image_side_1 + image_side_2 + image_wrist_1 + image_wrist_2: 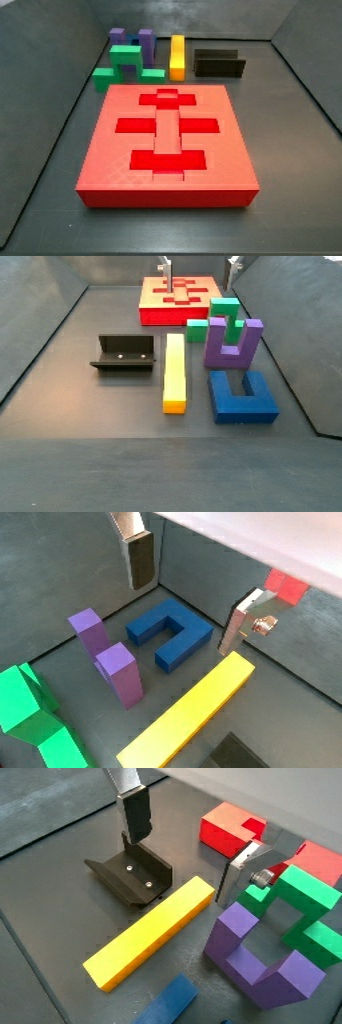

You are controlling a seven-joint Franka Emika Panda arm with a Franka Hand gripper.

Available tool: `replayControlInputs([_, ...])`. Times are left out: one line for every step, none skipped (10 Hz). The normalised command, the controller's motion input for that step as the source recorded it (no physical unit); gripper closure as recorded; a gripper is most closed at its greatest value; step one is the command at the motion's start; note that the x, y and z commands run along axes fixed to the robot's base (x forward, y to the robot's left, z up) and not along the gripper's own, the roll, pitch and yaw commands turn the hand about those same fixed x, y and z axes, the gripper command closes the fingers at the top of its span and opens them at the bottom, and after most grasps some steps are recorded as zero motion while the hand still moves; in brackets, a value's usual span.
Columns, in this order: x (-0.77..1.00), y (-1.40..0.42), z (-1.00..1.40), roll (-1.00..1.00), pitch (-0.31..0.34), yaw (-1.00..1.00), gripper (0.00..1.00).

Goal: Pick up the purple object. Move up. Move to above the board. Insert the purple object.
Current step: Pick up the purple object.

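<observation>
The purple object [231,344] is a U-shaped block standing on the floor between the green block [221,318] and the blue block [243,396]. It shows in both wrist views [107,657] [261,953] and at the far end in a side view [131,38]. The red board [167,140] lies flat with cross-shaped recesses; it also shows in the side view [181,301]. My gripper [201,264] is open and empty, high up above the loose blocks, well apart from the purple object. Nothing is between its fingers [138,557] [135,813].
A long yellow bar [174,371] lies beside the purple object. A blue U-shaped block [167,632] lies flat next to it. The dark fixture [120,353] stands on the yellow bar's other side. Grey walls enclose the floor.
</observation>
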Motion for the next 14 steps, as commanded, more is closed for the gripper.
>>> replayControlInputs([0.0,0.0,0.0,-0.02,0.0,0.0,0.0])
replayControlInputs([0.0,0.0,0.0,-0.01,0.0,0.0,0.0])
replayControlInputs([0.0,-0.18,-0.04,-0.03,0.0,0.05,0.0])
replayControlInputs([0.06,-0.25,-0.25,-0.06,0.0,-0.01,0.0])
replayControlInputs([0.15,-0.33,-0.25,0.0,-0.01,0.0,0.0])
replayControlInputs([-0.08,-0.21,-0.37,-0.12,-0.186,-0.01,0.0])
replayControlInputs([-0.24,-0.14,-0.54,-0.12,-0.24,-0.35,0.0])
replayControlInputs([-0.28,-0.13,-0.46,-0.17,-0.279,-0.53,0.0])
replayControlInputs([-0.36,-0.14,-0.35,-0.24,-0.347,-0.46,0.0])
replayControlInputs([-0.26,-0.11,-0.3,-0.27,-0.339,-0.38,0.0])
replayControlInputs([-0.01,0.0,-0.22,-0.25,-0.274,-0.2,0.0])
replayControlInputs([0.0,0.0,-0.24,-0.17,-0.18,-0.05,0.0])
replayControlInputs([-0.01,-0.01,-0.29,-0.12,-0.143,0.0,0.0])
replayControlInputs([-0.08,-0.1,-0.38,0.0,-0.044,0.0,0.0])
